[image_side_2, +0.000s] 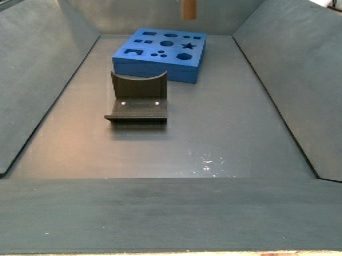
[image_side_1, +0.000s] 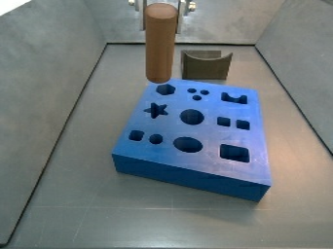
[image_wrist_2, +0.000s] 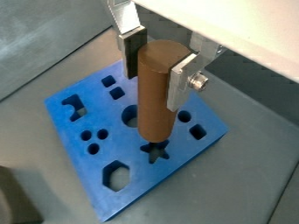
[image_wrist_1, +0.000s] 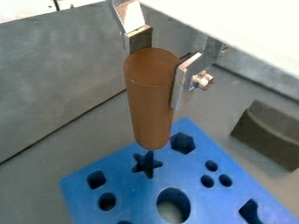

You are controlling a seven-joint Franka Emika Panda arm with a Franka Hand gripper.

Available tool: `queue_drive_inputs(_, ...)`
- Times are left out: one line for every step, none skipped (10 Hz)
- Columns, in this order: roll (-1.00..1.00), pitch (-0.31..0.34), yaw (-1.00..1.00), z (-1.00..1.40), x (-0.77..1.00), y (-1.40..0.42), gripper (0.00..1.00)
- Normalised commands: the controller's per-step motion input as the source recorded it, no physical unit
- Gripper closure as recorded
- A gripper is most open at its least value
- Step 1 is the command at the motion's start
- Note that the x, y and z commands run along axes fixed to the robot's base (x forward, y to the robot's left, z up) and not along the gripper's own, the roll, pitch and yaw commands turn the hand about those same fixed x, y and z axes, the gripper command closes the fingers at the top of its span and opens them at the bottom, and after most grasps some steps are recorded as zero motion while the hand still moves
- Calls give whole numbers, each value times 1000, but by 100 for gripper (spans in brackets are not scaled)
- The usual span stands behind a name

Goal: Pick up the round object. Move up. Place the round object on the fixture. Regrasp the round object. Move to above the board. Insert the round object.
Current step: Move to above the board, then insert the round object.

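Note:
My gripper (image_wrist_1: 162, 63) is shut on the upper end of the round object (image_wrist_1: 152, 96), a reddish-brown peg held upright. In both wrist views the peg's lower end hangs over the board (image_wrist_1: 126, 179) near its star-shaped hole (image_wrist_1: 145, 164). In a side view the peg (image_side_1: 159, 41) hangs clear above the back left part of the blue board (image_side_1: 163, 161), with the gripper (image_side_1: 160, 5) at the frame's upper edge. The fixture (image_side_1: 204, 64), a small dark block with a curved notch, stands on the floor beside the board and holds nothing.
Grey sloping walls (image_side_1: 65, 117) enclose the floor on all sides. The board (image_side_2: 154, 66) lies at one end of the bin with the fixture (image_side_2: 138, 97) just in front of it. Only the peg's tip (image_side_2: 190, 8) shows in that side view.

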Motion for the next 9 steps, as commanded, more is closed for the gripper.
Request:
queue_drive_inputs(-683,-61,-17,8,-43,34,100)
queue_drive_inputs(-495,-61,-11,6,-43,27,100)
queue_drive_inputs(-11,0,0,0,14,0,100)
queue_drive_inputs(-77,-131,0,-280,397,0,100)
queue_drive_inputs(-114,-426,-3,-443,729,20,100)
queue_drive_inputs(-94,-360,-6,-531,831,129,100)
queue_drive_inputs(-117,-277,0,-506,983,194,100)
queue_drive_inputs(0,0,-183,0,251,29,100)
queue_drive_inputs(-3,-20,6,-49,83,0,100)
